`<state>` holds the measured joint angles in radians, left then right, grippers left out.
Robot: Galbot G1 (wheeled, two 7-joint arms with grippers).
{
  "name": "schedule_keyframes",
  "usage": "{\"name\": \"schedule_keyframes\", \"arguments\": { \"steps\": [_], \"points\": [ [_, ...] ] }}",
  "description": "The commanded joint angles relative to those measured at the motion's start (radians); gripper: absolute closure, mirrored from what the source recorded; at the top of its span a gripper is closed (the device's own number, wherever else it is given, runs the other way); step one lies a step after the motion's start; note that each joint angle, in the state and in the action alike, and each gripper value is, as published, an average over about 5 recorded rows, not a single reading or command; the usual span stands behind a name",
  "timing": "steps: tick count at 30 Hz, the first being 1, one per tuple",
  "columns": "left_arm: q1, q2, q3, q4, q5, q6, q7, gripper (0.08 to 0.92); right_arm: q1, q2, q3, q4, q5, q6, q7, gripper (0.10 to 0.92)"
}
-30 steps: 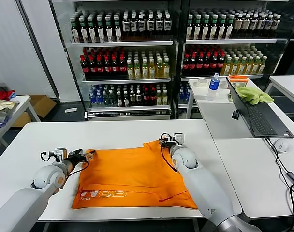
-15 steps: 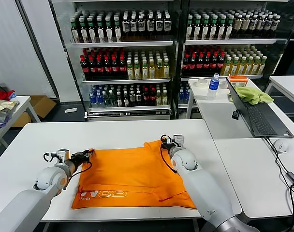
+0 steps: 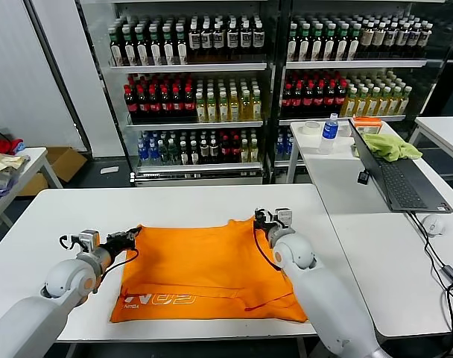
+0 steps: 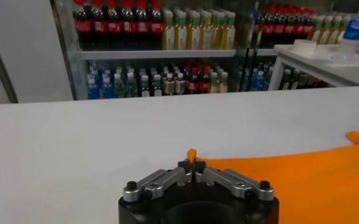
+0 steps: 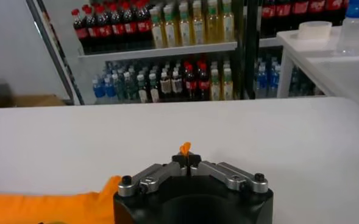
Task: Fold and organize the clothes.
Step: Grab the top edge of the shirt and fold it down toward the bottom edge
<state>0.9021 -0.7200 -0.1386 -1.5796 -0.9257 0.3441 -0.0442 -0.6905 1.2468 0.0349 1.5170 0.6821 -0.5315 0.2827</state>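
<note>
Comparing this moment with one second ago, both end effectors are found to have gone from released to clenched on the orange T-shirt point(image 3: 204, 272). The left end effector point(image 3: 134, 235) is pinched on the far left corner of the garment; in the left wrist view a small peak of orange cloth is seen trapped between its fingertips point(image 4: 192, 165). The right end effector point(image 3: 258, 219) is pinched on the far right corner, with a similar orange tip nipped between its fingertips point(image 5: 185, 159).

The T-shirt lies spread on the white bench point(image 3: 174, 205), its white lettering along the near edge. The far edge, formerly slack with a raised bump at the right, still has that bump between the two grips.

Both corners are judged secured. A fold of the far edge toward the near edge can be attempted next; loss of one corner would skew the fold.
</note>
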Motion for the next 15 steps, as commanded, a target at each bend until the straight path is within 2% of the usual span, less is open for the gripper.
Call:
{"name": "schedule_keyframes", "arguments": {
  "steps": [1, 8, 15],
  "points": [
    [0.257, 0.069, -0.139, -0.185, -0.024, -0.032, 0.008, 0.918, -0.235, -0.126, 0.068, 0.316, 0.022, -0.020, 0.005, 0.915],
    [0.385, 0.075, -0.202, -0.258, -0.008, -0.055, 0.009, 0.918, -0.406, -0.169, 0.117, 0.430, 0.003, -0.002, -0.012, 0.915],
    [0.477, 0.098, -0.271, -0.292, -0.012, -0.065, 0.024, 0.918, -0.460, -0.178, 0.134, 0.469, -0.013, 0.010, -0.017, 0.915]
  ]
}}
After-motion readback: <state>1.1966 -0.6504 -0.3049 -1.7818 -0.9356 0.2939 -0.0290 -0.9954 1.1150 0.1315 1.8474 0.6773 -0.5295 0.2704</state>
